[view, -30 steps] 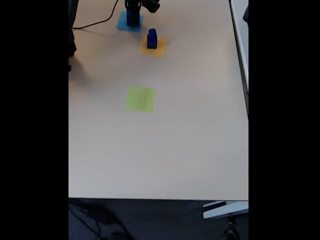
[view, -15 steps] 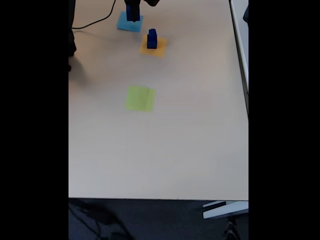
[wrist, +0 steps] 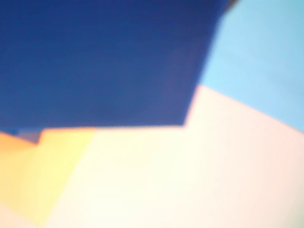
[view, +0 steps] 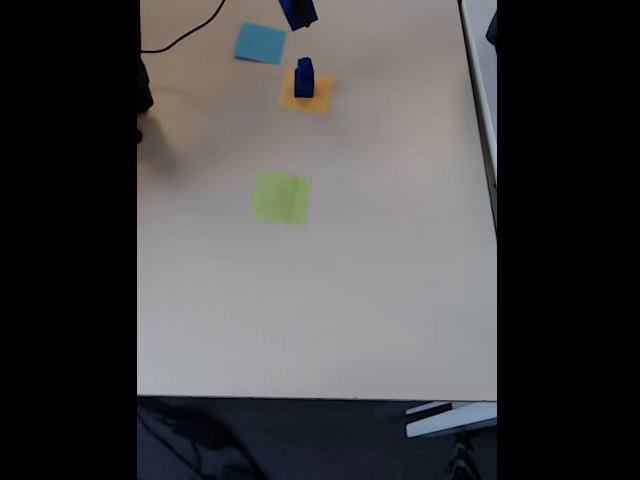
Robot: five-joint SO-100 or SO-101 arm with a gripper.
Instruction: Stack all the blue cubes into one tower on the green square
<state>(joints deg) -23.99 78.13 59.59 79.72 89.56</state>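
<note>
I hold one of the blue cubes [view: 298, 12] in the air at the top edge of the fixed view, between the light-blue square [view: 260, 43] and the orange square [view: 306, 91]. In the wrist view this carried cube [wrist: 102, 61] is a big dark blur very near the lens, with light-blue paper [wrist: 261, 61] behind it on the right and orange paper [wrist: 33, 175] below on the left. I judge from this that the gripper is closed on it, because nothing is under the cube, but the fingers themselves I cannot make out.

The two other cubes [view: 304, 78] stand piled on the orange square, the smaller on top, so this pile is at the wrong place for the task. The green square [view: 281, 197] lies bare, well apart from both, nearer to the middle of the table [view: 400, 300].

The carried cube looks like the largest one. If so, it should go first on the green paper as the base, and I must bring it flat and centred. A black cable [view: 185, 38] lies at the upper left, away from my path.
</note>
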